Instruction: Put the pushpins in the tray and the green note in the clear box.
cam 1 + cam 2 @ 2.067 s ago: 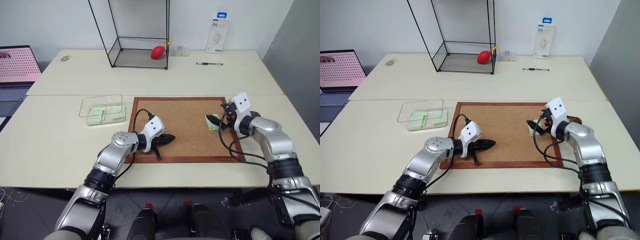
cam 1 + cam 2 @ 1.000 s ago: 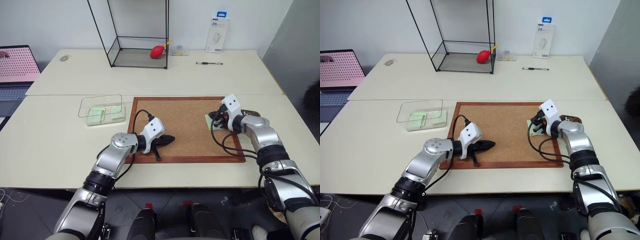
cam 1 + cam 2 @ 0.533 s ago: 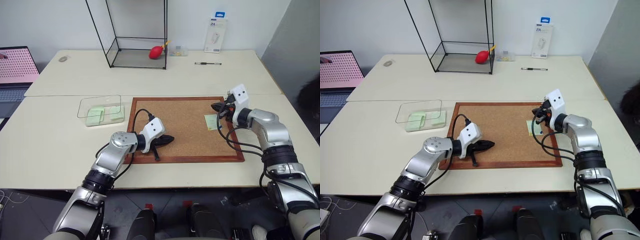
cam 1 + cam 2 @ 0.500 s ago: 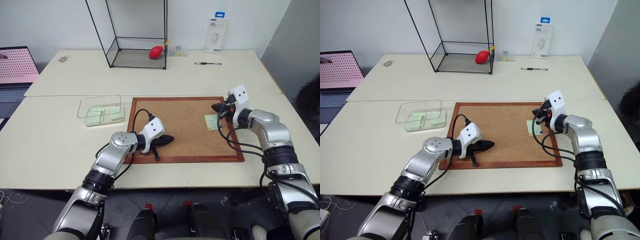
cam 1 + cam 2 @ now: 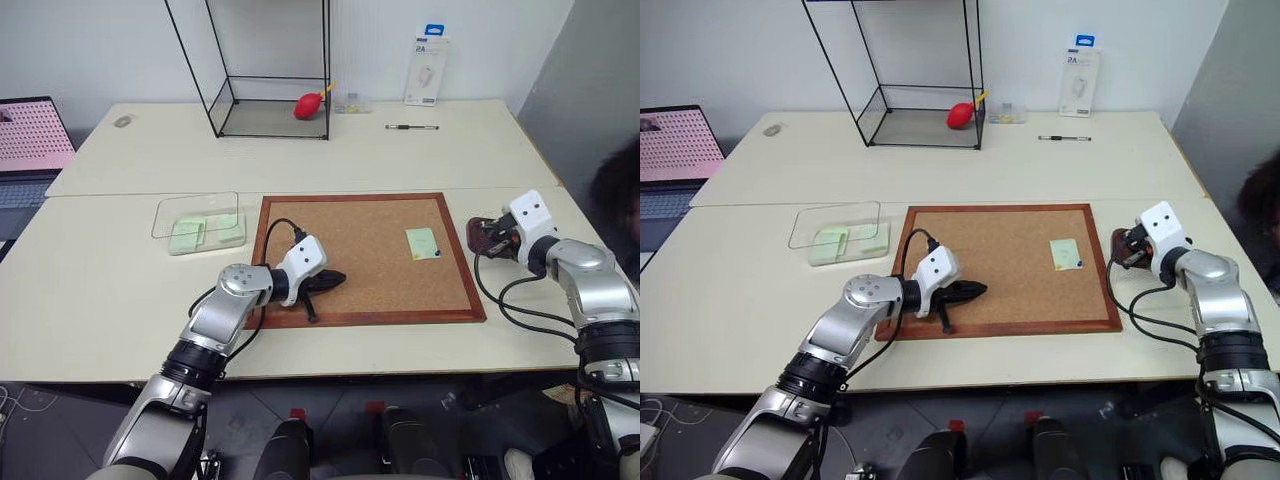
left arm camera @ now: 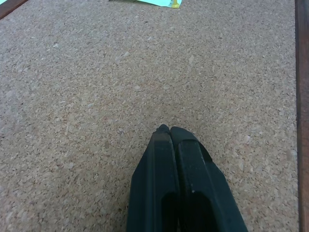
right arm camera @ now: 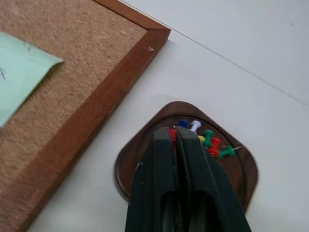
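The green note [image 5: 423, 243] lies on the corkboard [image 5: 360, 300] near its right side, with a dark pushpin [image 5: 437, 254] at its near corner. Just right of the board sits the small reddish-brown tray [image 7: 140, 159] holding several coloured pushpins [image 7: 210, 143]. My right gripper [image 7: 175, 130] hovers over the tray, shut, with a red pushpin head [image 7: 171, 132] showing at its tips. My left gripper [image 5: 337, 277] rests shut on the corkboard's near left part with nothing in it. The clear box [image 5: 200, 222] stands left of the board with pale green slips inside.
A tall black wire-framed glass case [image 5: 270, 75] with a red bulb [image 5: 308, 104] stands at the back. A pen [image 5: 412, 127] and a white package [image 5: 425, 78] lie back right. A laptop [image 5: 35, 140] sits far left. A person's dark edge [image 5: 615, 190] shows at the right.
My right gripper has left the green note and swung right, off the corkboard, to above the tray. The left gripper has stayed put. The note lies uncovered.
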Motion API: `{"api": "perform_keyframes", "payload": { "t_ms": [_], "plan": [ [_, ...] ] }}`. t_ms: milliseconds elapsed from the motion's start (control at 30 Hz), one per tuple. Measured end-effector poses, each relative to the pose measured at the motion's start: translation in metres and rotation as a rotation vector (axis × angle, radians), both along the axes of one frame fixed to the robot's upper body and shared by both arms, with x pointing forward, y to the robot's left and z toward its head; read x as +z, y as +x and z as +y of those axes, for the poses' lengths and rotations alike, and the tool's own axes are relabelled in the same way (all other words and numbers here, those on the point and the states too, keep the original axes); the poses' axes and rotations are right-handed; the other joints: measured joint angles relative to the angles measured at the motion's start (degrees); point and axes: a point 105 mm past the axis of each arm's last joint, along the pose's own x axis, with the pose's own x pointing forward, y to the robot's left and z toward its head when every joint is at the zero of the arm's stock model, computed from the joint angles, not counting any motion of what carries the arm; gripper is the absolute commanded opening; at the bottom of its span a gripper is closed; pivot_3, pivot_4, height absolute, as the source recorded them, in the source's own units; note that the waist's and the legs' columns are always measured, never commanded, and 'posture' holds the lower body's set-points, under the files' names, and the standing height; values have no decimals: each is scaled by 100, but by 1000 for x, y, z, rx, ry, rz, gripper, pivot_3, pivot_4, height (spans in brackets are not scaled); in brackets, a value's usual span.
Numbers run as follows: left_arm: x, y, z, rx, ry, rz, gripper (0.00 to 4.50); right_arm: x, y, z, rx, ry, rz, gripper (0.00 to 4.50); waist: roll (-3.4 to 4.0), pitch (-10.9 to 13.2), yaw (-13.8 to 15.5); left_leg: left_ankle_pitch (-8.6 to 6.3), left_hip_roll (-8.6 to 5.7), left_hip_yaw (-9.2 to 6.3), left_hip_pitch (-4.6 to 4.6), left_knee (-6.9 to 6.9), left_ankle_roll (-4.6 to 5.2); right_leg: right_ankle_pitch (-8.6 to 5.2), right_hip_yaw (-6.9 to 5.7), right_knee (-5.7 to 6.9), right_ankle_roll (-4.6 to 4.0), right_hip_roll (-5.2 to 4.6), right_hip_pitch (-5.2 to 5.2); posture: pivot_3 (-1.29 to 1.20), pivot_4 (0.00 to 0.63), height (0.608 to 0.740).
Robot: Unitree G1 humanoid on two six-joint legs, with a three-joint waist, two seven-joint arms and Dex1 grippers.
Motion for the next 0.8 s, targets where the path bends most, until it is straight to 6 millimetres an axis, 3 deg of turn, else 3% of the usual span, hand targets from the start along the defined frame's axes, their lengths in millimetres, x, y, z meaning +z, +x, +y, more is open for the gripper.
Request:
{"api": "perform_keyframes", "payload": {
  "t_ms": [33,67,500,800],
  "plan": [
    [0,0,0,0,0,0,0,1,0,-1,2,-24,-5,58,0,0,1,0,0,-1,0,0,0,0,-1,0,0,0,1,0,150,740],
    [0,0,0,-1,0,-1,0,1,0,-2,1,-40,-8,473,0,0,1,0,0,-2,-1,0,0,0,-1,-1,0,0,1,0,150,740],
    [0,0,0,-1,1,-2,0,-14,-1,-11,-21,-78,42,2948,0,0,2,0,0,-2,0,0,0,0,0,-1,0,0,2,0,150,740],
    [0,1,0,-2,1,-2,0,-11,1,-10,-16,-70,33,2948,0,0,2,0,-1,-2,0,0,0,0,0,-1,0,0,2,0,150,740]
  ]
}}
